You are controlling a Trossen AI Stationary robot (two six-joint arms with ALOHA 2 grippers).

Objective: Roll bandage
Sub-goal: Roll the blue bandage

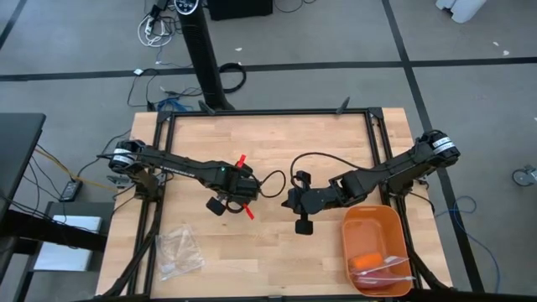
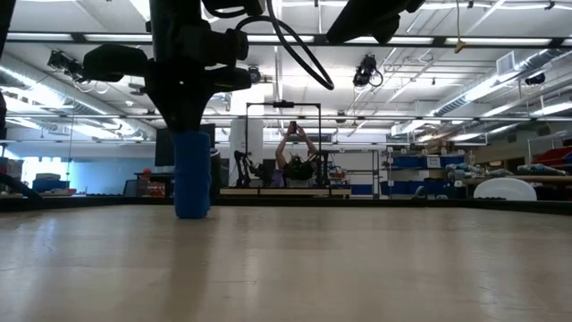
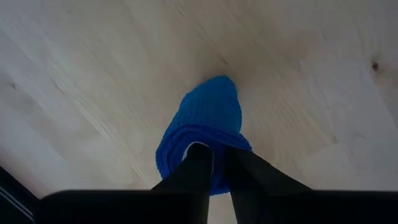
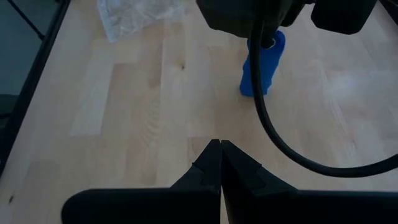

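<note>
The left gripper point(image 3: 217, 163) stands directly over the bandage point(image 3: 202, 134), a bright blue roll set upright on its end on the wooden bench point(image 1: 277, 151). Its two dark fingers point(image 3: 193, 171) reach down onto the roll's upper rim, a narrow gap showing between them; whether they are pinching the fabric or have just let go cannot be told. The low view shows the roll's base flat on the bench beneath the gripper, so it appears to carry its own weight.

Just to the right of the bandage, the right gripper point(image 4: 219, 163) hangs above bare bench with its fingers clenched together on nothing, apparently waiting clear of the work while facing the roll.

Farther right of the bandage, at the bench's near-right corner, sits an orange tray point(image 1: 388, 220). A clear plastic bag point(image 1: 179, 249) lies to the bandage's left, toward the near-left corner; both are well apart from it.

With the strip already wound into a compact cylinder, the rolling looks essentially complete; standing it on end likely lets the fingers withdraw without unwinding it.
</note>
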